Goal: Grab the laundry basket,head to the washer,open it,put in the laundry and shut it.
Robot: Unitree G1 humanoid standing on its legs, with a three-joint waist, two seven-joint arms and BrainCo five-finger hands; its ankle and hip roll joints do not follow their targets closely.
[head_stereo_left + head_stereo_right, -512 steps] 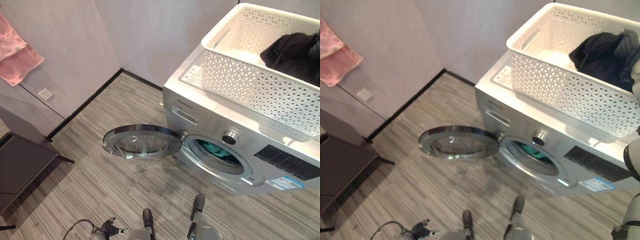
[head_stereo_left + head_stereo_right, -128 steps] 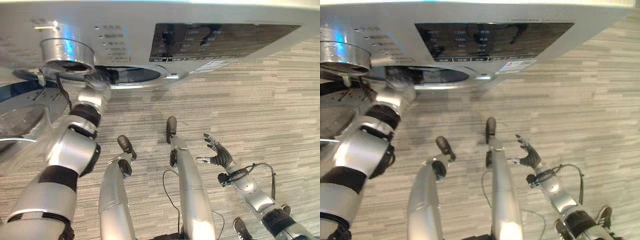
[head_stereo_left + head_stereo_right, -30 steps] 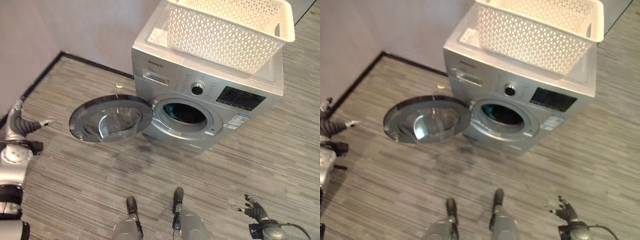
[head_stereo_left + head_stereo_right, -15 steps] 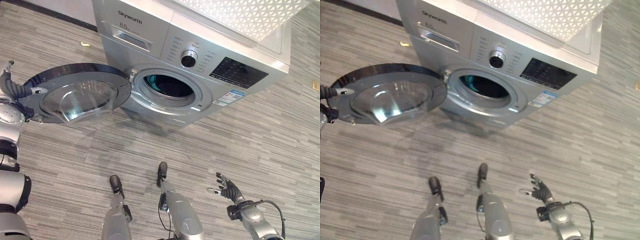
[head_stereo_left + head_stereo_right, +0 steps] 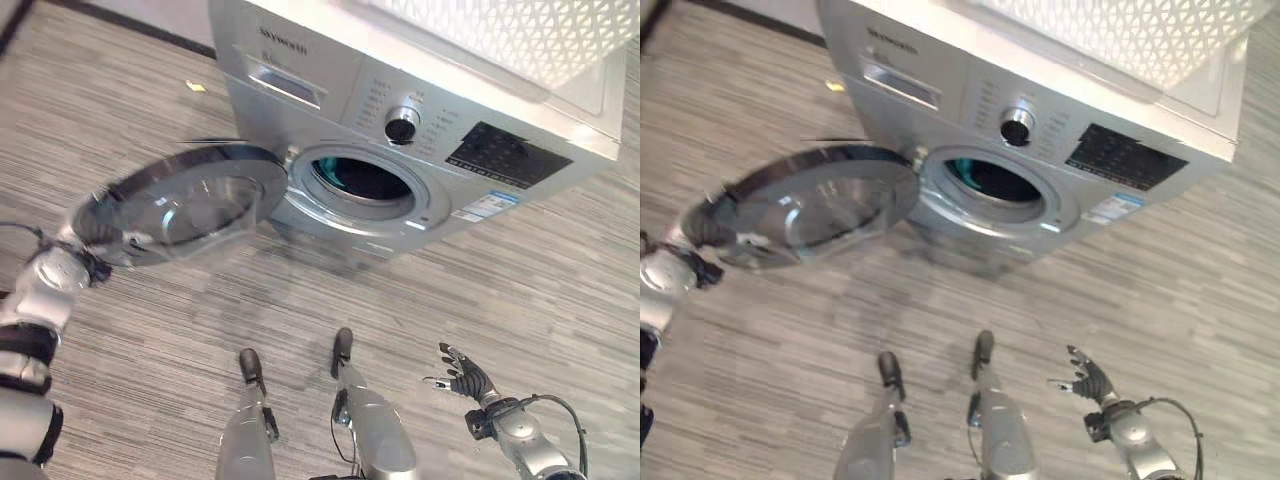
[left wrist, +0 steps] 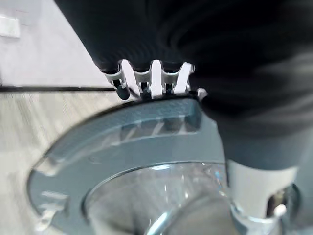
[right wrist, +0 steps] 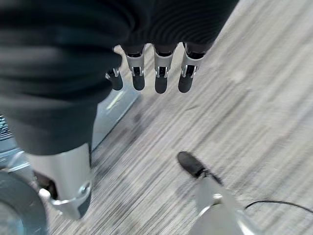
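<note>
Left eye view: the washing machine (image 5: pixel 430 150) stands with its round door (image 5: pixel 180 205) swung out to your left of the drum opening (image 5: pixel 362 180), glass facing up.
Basket: the white laundry basket (image 5: pixel 520 35) sits on top of the washing machine; you cannot see into it from here.
Laundry: dark and teal cloth shows inside the drum opening, so the load looks to be in.
Step in hand: by that reading, shutting the door is what remains.
Left hand: your left hand (image 6: pixel 151 81) is at the door's outer edge, the side farthest from the washing machine; its fingers reach over the rim, and you cannot tell whether they curl round it or only rest there.
Right hand: your right hand (image 5: pixel 462 375) hangs low in front of the washing machine, well apart from it, fingers spread and holding nothing.
How to do it well: push from the outer edge, where the hand already is, and follow the arc round the hinge beside the drum opening rather than pressing straight in.
Watch for: cloth lying over the lip of the drum opening would likely stop the latch; check it before the door meets the front.
Finish: press the rim flat against the washing machine's front, as a swung door may rest ajar.
</note>
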